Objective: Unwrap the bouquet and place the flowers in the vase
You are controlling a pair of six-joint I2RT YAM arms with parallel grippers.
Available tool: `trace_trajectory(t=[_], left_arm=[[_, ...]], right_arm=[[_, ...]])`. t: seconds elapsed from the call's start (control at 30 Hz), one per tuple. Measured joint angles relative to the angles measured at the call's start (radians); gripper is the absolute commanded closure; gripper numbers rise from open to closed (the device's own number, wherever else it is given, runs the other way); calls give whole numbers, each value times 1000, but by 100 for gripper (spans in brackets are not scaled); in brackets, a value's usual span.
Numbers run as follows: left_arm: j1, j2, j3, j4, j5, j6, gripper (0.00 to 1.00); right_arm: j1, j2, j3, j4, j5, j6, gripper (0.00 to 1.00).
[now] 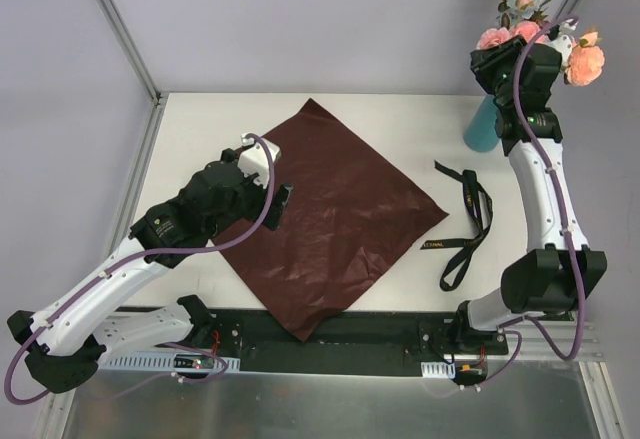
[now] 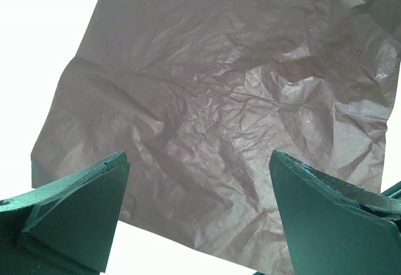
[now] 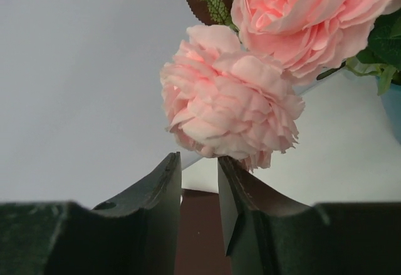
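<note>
- Hovering over the maroon paper (image 2: pixel 219 99), the bent left arm's left gripper (image 2: pixel 199 159) has its jaws spread wide and empty.
- Raised upright, the right gripper (image 3: pixel 198 159) has its jaws narrowly parted with nothing between them; the flowers (image 3: pixel 232 106) sit just beyond the tips, in the vase (image 1: pixel 482 127).

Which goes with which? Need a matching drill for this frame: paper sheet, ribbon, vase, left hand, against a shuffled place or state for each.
Things:
1. maroon paper sheet
2. black ribbon
3. vase
4. left hand

Places or states:
A. far right corner of the table
B. open, over the sheet's left edge
C. spread flat mid-table
D. lying loose, right of the sheet

Pairs: 1-C, 2-D, 3-A, 4-B.
</note>
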Motion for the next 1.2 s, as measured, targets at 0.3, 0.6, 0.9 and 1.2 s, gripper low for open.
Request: trace_trajectory(t=[0.3, 0.6, 0.9, 1.2], left_arm=[[0, 0, -1, 0, -11, 0, 1], [0, -1, -6, 0, -11, 0, 1], [0, -30, -30, 6, -53, -1, 1], [0, -131, -88, 85, -33, -76, 1]], right_arm=[[53, -314, -188, -126, -73, -16, 64], [248, -635, -438, -353, -109, -27, 60], [313, -777, -594, -631, -102, -34, 1], [314, -983, -623, -678, -112, -13, 1]])
